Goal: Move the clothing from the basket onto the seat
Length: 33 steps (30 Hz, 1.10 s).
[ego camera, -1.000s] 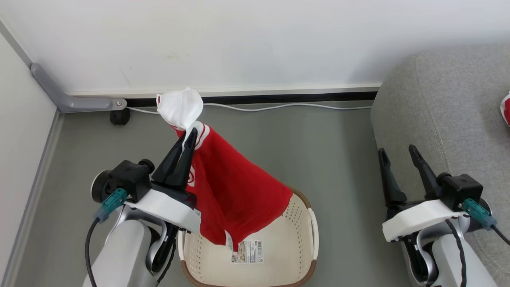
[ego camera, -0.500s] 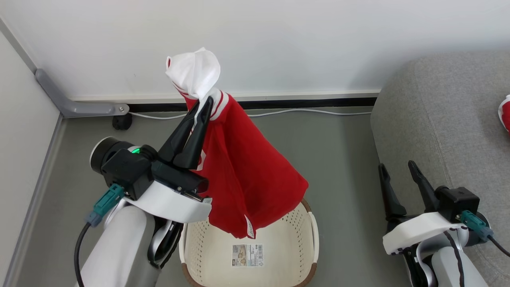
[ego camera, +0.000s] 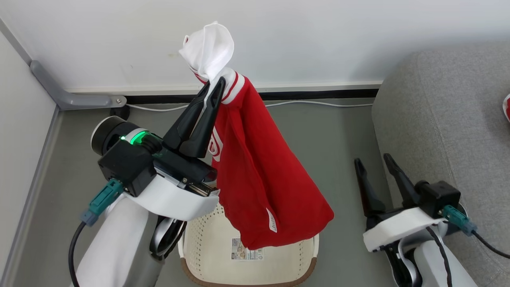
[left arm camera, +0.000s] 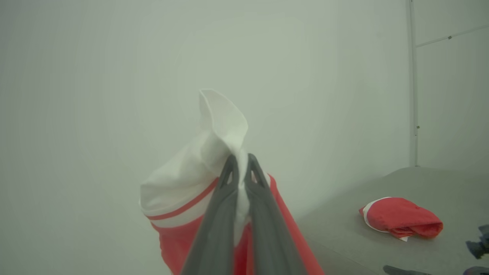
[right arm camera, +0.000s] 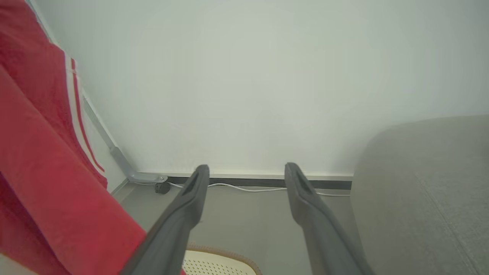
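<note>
Jaws of the left gripper [ego camera: 215,83] are pressed shut on the striped trim of a red garment [ego camera: 259,175], just under a white fold [ego camera: 209,48] that pokes up at the upper centre of the head view. Pinching it by that top edge lets the cloth hang in one long drape. Its lower hem hangs in front of the basket [ego camera: 195,247] at the bottom centre, so I judge a sideways carry would not drag it across the rim.

What shows of the basket's floor is its barcode sticker [ego camera: 243,253] and no other cloth, though the hanging garment hides part of it.

At the lower right, the right gripper [ego camera: 371,159] has its fingers spread wide with nothing between them. It sits just beside the rounded edge of the seat [ego camera: 446,111], which takes up the right side of the frame. It seems to be moving toward the hanging garment.

A second red-and-white piece [left arm camera: 401,223] lies bunched on the seat at the lower right of the left wrist view, which probably marks the drop area. The held garment is well apart from the seat.
</note>
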{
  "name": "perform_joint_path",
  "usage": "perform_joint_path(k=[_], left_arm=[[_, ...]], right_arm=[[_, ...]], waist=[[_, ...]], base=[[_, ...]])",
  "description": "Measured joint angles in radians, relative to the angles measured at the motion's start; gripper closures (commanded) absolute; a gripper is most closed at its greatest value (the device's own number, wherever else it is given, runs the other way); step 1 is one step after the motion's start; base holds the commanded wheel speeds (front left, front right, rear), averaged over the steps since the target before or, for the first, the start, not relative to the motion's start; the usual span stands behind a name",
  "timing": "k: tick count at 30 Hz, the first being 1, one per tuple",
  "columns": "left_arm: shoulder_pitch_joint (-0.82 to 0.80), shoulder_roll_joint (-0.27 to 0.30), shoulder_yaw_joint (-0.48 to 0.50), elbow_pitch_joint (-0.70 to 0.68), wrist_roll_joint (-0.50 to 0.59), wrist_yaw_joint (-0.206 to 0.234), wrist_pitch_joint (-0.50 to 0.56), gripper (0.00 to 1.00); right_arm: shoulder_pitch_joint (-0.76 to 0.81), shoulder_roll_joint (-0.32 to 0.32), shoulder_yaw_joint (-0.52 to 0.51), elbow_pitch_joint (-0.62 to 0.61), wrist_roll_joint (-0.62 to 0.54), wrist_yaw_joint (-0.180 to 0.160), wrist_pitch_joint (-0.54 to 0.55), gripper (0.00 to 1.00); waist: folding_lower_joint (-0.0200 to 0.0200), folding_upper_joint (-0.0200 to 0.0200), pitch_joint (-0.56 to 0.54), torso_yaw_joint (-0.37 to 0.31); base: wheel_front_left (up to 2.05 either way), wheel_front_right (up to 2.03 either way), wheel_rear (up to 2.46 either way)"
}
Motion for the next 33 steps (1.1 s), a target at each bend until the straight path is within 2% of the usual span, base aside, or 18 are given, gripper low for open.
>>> perform_joint_path(k=[9, 16, 26, 30, 33], left_arm=[[-0.013, -0.001, -0.018, -0.002, 0.0, 0.0, 0.0, 1.0], [-0.024, -0.004, -0.032, 0.001, 0.0, 0.0, 0.0, 1.0], [-0.043, -0.007, -0.058, 0.008, 0.0, 0.0, -0.002, 1.0], [-0.045, -0.007, -0.066, 0.008, 0.0, 0.0, -0.002, 1.0], [-0.048, -0.008, -0.075, 0.007, 0.0, 0.0, -0.002, 1.0]], right_arm=[[-0.07, -0.004, 0.189, -0.178, 0.098, 0.0, 0.0, 0.0], [-0.119, -0.044, 0.316, -0.324, 0.127, 0.0, 0.0, 0.0], [-0.185, -0.085, 0.46, -0.278, 0.134, 0.0, 0.0, 0.0], [-0.204, -0.086, 0.478, -0.231, 0.129, 0.0, 0.0, 0.0], [-0.216, -0.078, 0.455, -0.212, 0.088, 0.0, 0.0, 0.0]], waist=[[0.0, 0.0, 0.017, -0.008], [0.0, 0.0, 0.026, -0.011], [0.0, 0.0, 0.033, -0.006], [0.0, 0.0, 0.033, -0.001], [0.0, 0.0, 0.033, 0.004]], base=[[0.0, 0.0, 0.0], [0.0, 0.0, 0.0], [0.0, 0.0, 0.0], [0.0, 0.0, 0.0], [0.0, 0.0, 0.0]])
